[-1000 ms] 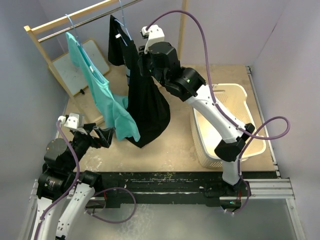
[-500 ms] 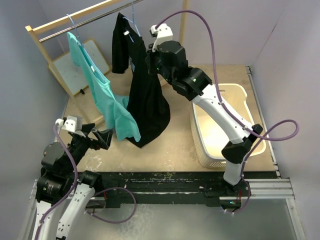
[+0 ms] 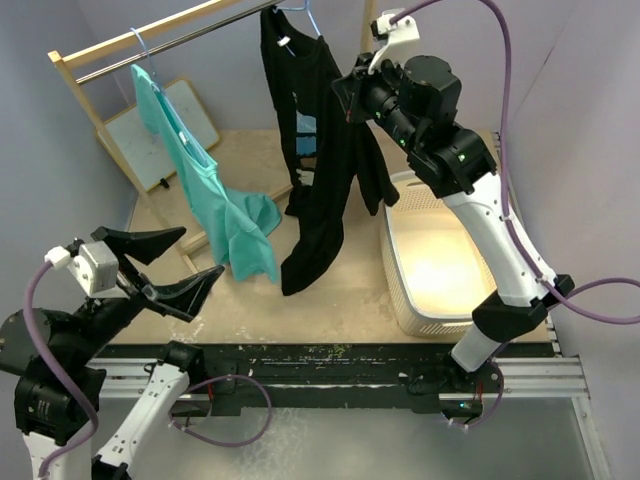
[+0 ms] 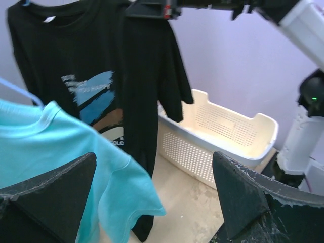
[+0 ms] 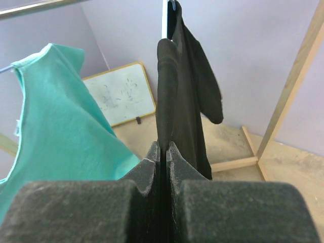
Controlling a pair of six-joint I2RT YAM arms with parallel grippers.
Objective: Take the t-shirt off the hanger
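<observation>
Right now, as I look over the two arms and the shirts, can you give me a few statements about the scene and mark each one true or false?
1. The right tool is shut on the black t-shirt. True.
2. The left tool is gripping the turquoise t-shirt. False: it stands wide open near that shirt and holds nothing.
3. The black t-shirt lies inside the basket. False: it hangs from the rail, to the left of the basket.
4. The turquoise t-shirt hangs from the rail. True.
</observation>
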